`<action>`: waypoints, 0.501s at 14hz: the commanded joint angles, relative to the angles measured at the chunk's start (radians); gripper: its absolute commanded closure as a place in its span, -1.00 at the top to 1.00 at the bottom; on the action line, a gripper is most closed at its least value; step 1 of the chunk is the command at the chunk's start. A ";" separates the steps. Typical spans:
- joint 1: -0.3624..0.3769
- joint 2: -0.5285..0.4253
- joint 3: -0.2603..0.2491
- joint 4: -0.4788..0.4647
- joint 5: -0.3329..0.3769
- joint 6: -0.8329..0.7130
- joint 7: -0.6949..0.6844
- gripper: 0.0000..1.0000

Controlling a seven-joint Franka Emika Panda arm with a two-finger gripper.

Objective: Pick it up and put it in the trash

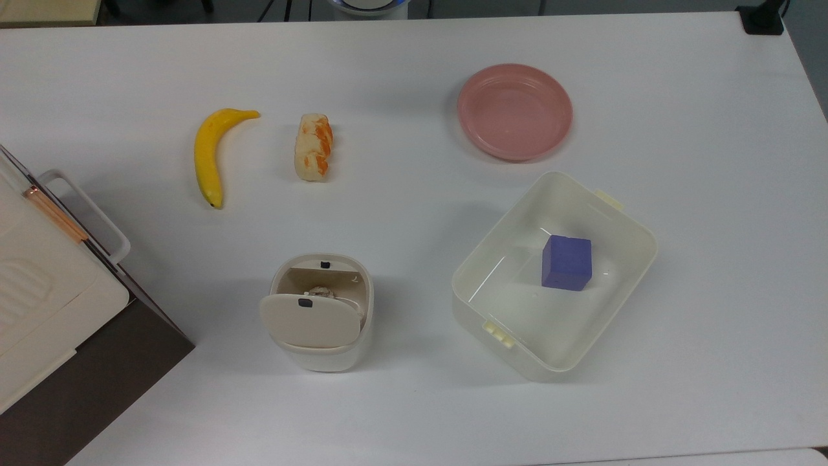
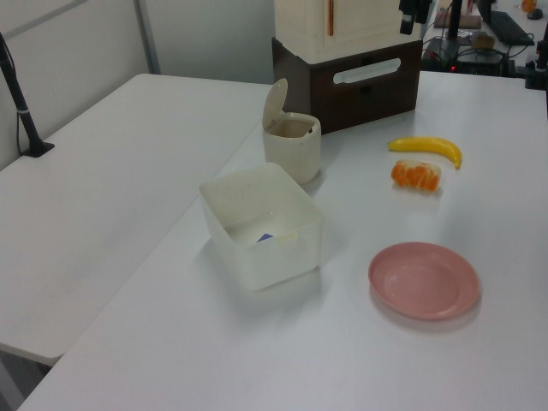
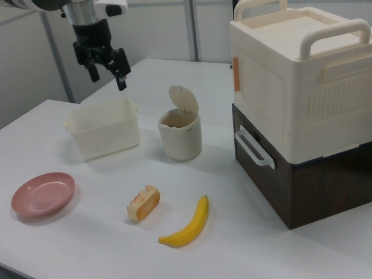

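Note:
The wrinkly whitish wad [image 1: 319,292] lies inside the trash [image 1: 368,299], a small cream bin whose flap lid [image 1: 310,320] stands raised. The trash [image 3: 181,139] sits mid-table in the right view, and in the left view the trash [image 2: 293,145] stands just behind the tub. My gripper [image 3: 108,81] hangs high in the air at the right view's upper left, above the tub and well away from the bin, open with nothing between its fingers. The gripper [image 2: 414,14] also shows at the left view's top edge.
A yellow banana [image 1: 210,154] and a cream-and-orange food piece [image 1: 313,147] lie beyond the bin. A pink plate [image 1: 515,110] and a cream tub [image 1: 491,259] holding a blue cube [image 1: 566,262] are on the top view's right. Stacked cream and brown boxes [image 3: 302,104] stand at the table's edge.

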 commanded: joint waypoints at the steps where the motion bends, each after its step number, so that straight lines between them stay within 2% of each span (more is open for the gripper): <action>1: 0.023 -0.004 -0.104 -0.019 -0.012 0.054 -0.062 1.00; 2: 0.024 -0.004 -0.124 -0.027 -0.014 0.061 -0.091 1.00; 4: 0.023 -0.005 -0.133 -0.029 -0.014 0.073 -0.131 1.00; 7: 0.026 -0.008 -0.138 -0.024 -0.014 0.024 -0.109 1.00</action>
